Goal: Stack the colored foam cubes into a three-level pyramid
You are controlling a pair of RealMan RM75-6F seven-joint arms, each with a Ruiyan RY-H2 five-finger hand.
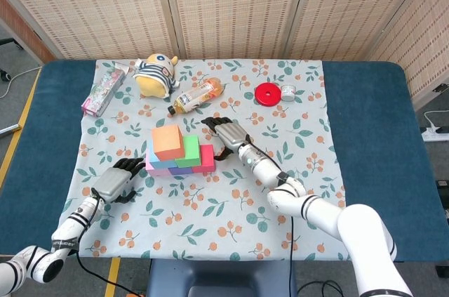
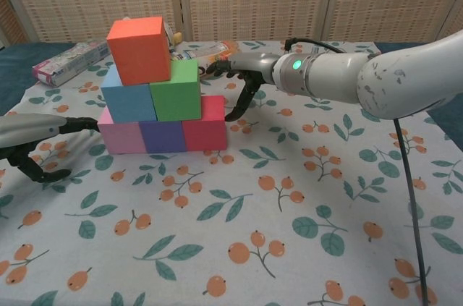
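A foam pyramid stands mid-cloth. Its bottom row is a pink cube (image 2: 121, 136), a purple cube (image 2: 162, 134) and a red cube (image 2: 205, 126). On them sit a blue cube (image 2: 128, 98) and a green cube (image 2: 176, 91). An orange cube (image 2: 139, 51) (image 1: 168, 142) tops the stack, tilted slightly. My right hand (image 2: 242, 78) (image 1: 227, 135) hovers just right of and behind the red cube, fingers apart, holding nothing. My left hand (image 2: 40, 143) (image 1: 116, 180) lies low on the cloth left of the pink cube, fingers apart and empty.
Along the back of the floral cloth (image 1: 210, 192) lie a pink packet (image 1: 102, 88), a striped plush toy (image 1: 156, 74), a drink bottle (image 1: 196, 95), a red disc (image 1: 267, 93) and a small tin (image 1: 287, 92). Blue table edges (image 1: 372, 135) flank the cloth.
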